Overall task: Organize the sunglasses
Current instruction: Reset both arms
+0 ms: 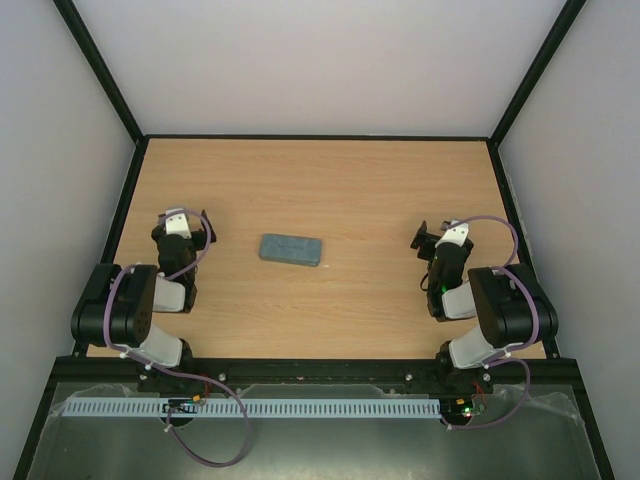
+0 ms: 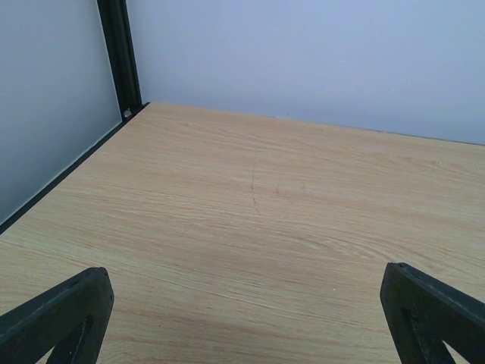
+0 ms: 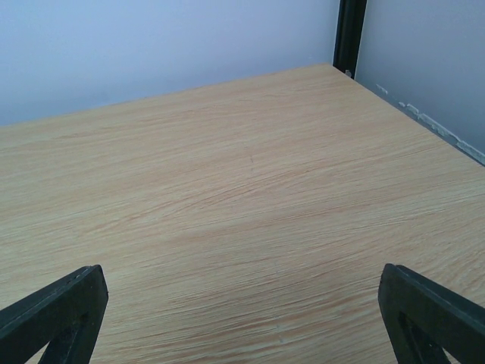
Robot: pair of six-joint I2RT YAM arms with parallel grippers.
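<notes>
Left hand (image 1: 185, 216) and right hand (image 1: 433, 232) spread apart, empty; sunglasses in no view, perhaps inside shut case (image 1: 290, 249) mid-bench (image 1: 350, 190); risk: one-sided push skids the smooth case instead of opening it.

The sunglasses show in no view; whether they lie inside the glasses case cannot be told. The glasses case (image 1: 290, 249), a grey-blue oblong with rounded corners, lies flat and shut on the wooden table (image 1: 380, 200), a little left of the overhead frame's centre. Its long side runs left to right, the right end slightly lower.
</notes>
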